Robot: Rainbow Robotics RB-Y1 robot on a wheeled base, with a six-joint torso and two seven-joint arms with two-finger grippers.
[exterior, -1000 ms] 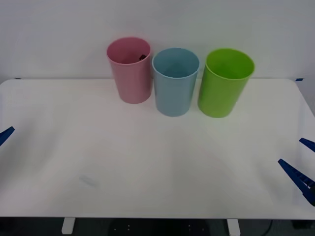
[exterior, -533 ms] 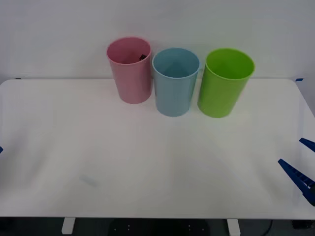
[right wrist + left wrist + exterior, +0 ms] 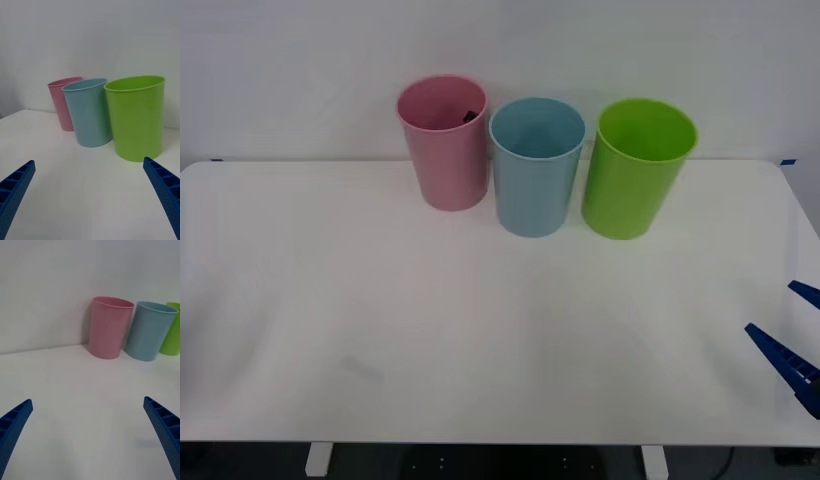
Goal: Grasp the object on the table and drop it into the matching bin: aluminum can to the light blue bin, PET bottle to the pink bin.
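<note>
Front view: pink bin, light blue bin and green bin line up at the back of the white worktop, with the bottle just a dark bit showing inside the pink bin. Right tool sits at the right edge. Right wrist view: fingers spread wide, facing all three bins. Left wrist view: left tool wide too, nothing held.

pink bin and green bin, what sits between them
The light blue bin stands between the pink bin and the green bin in the front view, close beside both; whether they touch is unclear.
</note>
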